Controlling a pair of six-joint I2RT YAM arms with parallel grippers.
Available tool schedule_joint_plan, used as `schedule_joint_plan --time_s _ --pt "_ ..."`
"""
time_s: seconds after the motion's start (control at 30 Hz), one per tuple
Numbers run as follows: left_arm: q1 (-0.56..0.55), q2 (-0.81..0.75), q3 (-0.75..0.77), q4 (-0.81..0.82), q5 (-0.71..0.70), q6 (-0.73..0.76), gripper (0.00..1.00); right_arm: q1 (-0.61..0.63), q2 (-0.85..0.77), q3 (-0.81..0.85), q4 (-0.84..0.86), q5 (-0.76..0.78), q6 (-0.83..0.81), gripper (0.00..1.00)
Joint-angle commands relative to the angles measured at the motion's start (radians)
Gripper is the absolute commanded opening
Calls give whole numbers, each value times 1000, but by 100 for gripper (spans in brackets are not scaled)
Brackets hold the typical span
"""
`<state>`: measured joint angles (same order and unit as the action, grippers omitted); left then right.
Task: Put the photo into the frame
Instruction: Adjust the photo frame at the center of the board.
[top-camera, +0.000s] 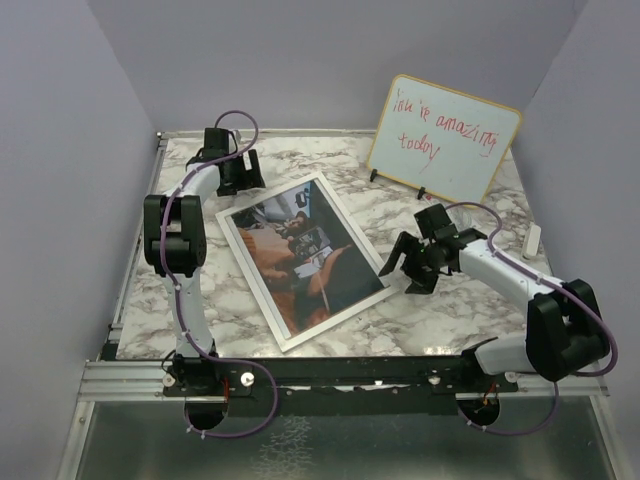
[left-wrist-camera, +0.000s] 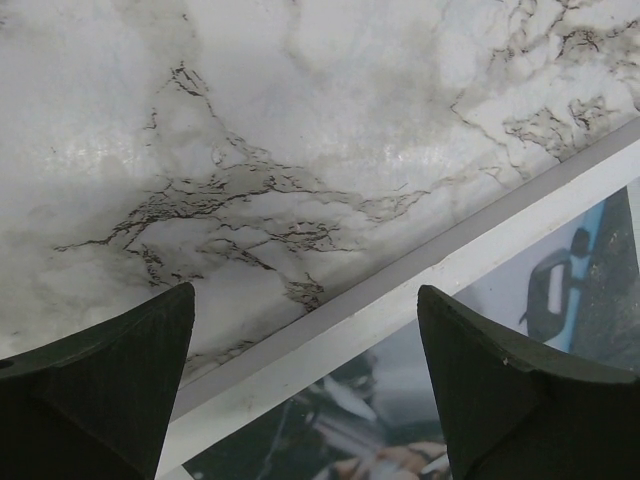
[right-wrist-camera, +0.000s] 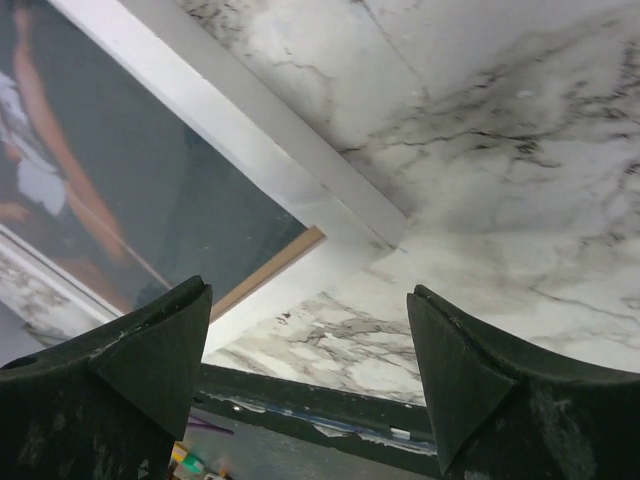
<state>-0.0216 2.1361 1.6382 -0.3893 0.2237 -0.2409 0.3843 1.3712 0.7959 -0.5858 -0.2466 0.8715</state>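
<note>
2 open, empty: left gripper (top-camera: 238, 182) over frame (top-camera: 250, 282) edge, right gripper (top-camera: 400, 268) beside frame corner

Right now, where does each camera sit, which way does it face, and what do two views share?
Top external: high behind the robot, looking down on table, frame, whiteboard; left arm, right arm show.
Left wrist: on the left arm, facing down at the frame's edge; left gripper open.
Right wrist: on the right arm, facing the frame's corner; right gripper open.
Shared: all see the photo.
</note>
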Motion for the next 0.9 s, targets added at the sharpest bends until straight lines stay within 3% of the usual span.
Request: schedule_joint_plan --time_s 0.0,0.2,0.37,0.57,0.87 --pt "-1 8 -32 32 63 32 92 1 -52 6 -118 115 -19 83" --pt "-1 -5 -74 37 84 51 92 1 15 -61 51 -155 -111 83" --pt "-1 -27 -86 20 93 58 92 1 86 -73 159 -246 -116 83" --pt "-1 -66 -115 -6 100 52 92 1 127 -52 237 -191 -86 83" --pt "2 -135 -190 -66 8 -13 86 -8 220 77 232 61 -63 82"
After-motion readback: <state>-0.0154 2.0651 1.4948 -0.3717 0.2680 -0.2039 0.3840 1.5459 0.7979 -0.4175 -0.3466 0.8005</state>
